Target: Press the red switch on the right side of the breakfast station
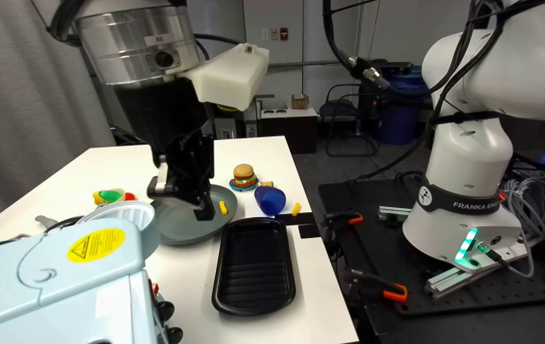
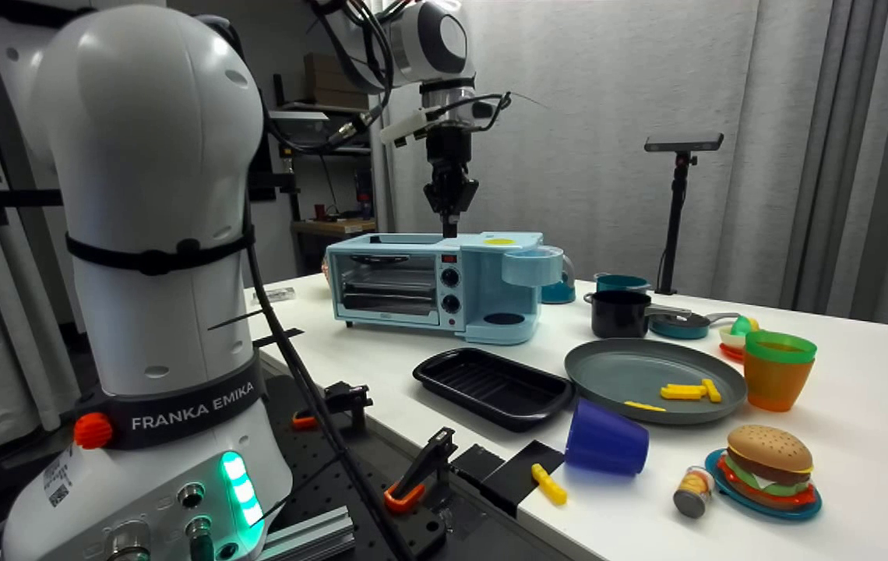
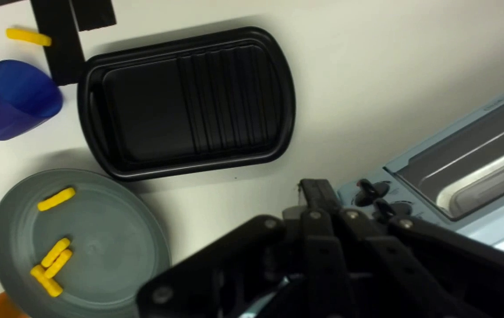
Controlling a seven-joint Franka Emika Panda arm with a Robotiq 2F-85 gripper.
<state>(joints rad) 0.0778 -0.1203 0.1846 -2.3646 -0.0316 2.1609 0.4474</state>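
The light-blue breakfast station (image 2: pixel 473 290) stands on the white table; it also shows in an exterior view (image 1: pixel 105 301) at the near left. Its small red switch (image 2: pixel 449 258) sits above two black knobs; a bit of red shows in an exterior view (image 1: pixel 155 288). In the wrist view, the station's front panel (image 3: pixel 393 187) and knobs lie to the right of the fingertips, and the switch is hidden. My gripper (image 3: pixel 318 192) is shut and empty, pointing down. In an exterior view, the gripper (image 2: pixel 450 227) appears just above the station's top edge, apart from the switch.
A black tray (image 1: pixel 254 267) lies in front of the station. A grey plate (image 2: pixel 607 370) with yellow fries, a tipped blue cup (image 2: pixel 606 440), an orange cup (image 2: pixel 775 382) and a toy burger (image 2: pixel 767 467) lie farther along. Clamps (image 2: pixel 421 471) grip the table edge.
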